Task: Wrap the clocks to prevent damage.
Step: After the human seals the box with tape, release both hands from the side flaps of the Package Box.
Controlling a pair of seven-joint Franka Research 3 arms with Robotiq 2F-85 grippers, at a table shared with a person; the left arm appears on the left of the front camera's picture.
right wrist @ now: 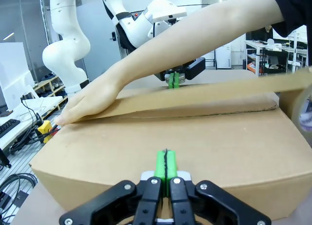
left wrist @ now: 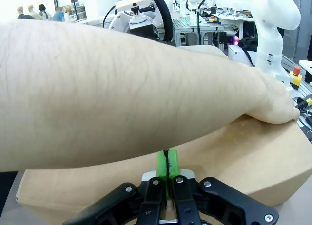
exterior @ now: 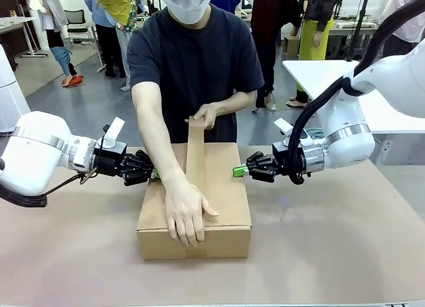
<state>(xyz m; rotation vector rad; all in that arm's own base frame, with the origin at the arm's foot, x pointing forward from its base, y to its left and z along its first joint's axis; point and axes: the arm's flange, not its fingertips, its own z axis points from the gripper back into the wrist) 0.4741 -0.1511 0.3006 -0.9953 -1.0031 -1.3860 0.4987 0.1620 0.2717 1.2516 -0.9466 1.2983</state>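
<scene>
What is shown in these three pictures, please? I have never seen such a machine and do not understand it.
Two white robot arms share a table with a person. One picture looks across the table; the other two come from a camera on each arm's wrist. A cardboard box lies there. The left gripper and the right gripper, both shut, reach over its top from opposite sides. The person's hand smooths a strip of brown tape over the box; the other hand holds the strip up.

Tape roll (right wrist: 306, 108) blurred and cut by the edge, box (exterior: 226, 194) contents hidden, forearm (left wrist: 122, 93) covering box top.
</scene>
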